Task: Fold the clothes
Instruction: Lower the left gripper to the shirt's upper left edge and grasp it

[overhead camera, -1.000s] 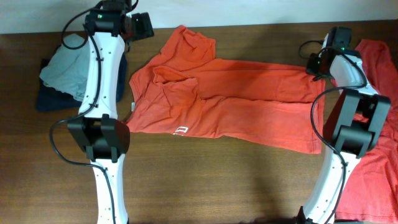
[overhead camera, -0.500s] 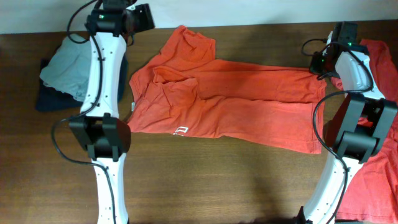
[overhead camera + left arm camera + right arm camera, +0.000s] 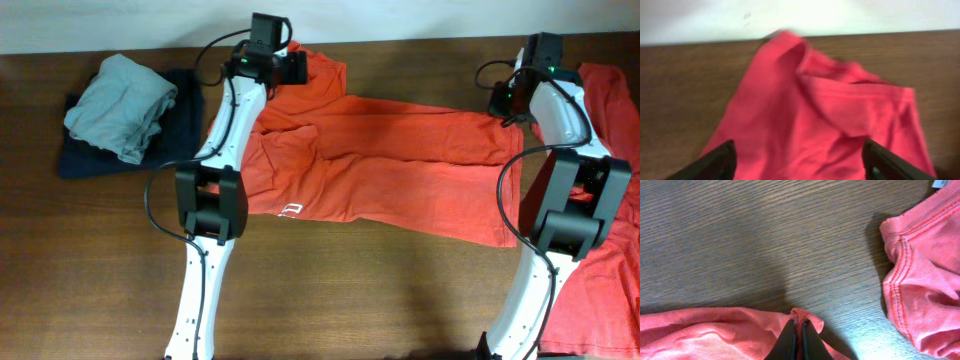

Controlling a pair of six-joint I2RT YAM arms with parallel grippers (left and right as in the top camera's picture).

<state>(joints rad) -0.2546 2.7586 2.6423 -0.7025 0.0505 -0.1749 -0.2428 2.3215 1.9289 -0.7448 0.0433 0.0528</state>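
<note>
An orange-red T-shirt [image 3: 370, 160] lies spread across the middle of the table, with a small white print [image 3: 291, 210] near its front edge. My left gripper [image 3: 292, 67] hovers open over its far-left sleeve [image 3: 810, 105], one dark finger on each side and nothing between them. At the shirt's far-right corner my right gripper [image 3: 506, 100] is shut on a small pinch of the fabric [image 3: 799, 314]. A second orange-red shirt [image 3: 605, 180] lies crumpled at the right edge, partly under the right arm, and its hemmed edge [image 3: 920, 270] shows in the right wrist view.
A grey garment [image 3: 122, 100] lies bunched on a dark blue one [image 3: 80, 160] at the far left. The table's back edge meets a white wall [image 3: 800, 17] just beyond the sleeve. Bare brown wood [image 3: 350, 290] fills the front.
My left arm has swung right from the far-left corner to above the shirt's sleeve, uncovering the grey garment. The right gripper has kept its pinch almost in place.
</note>
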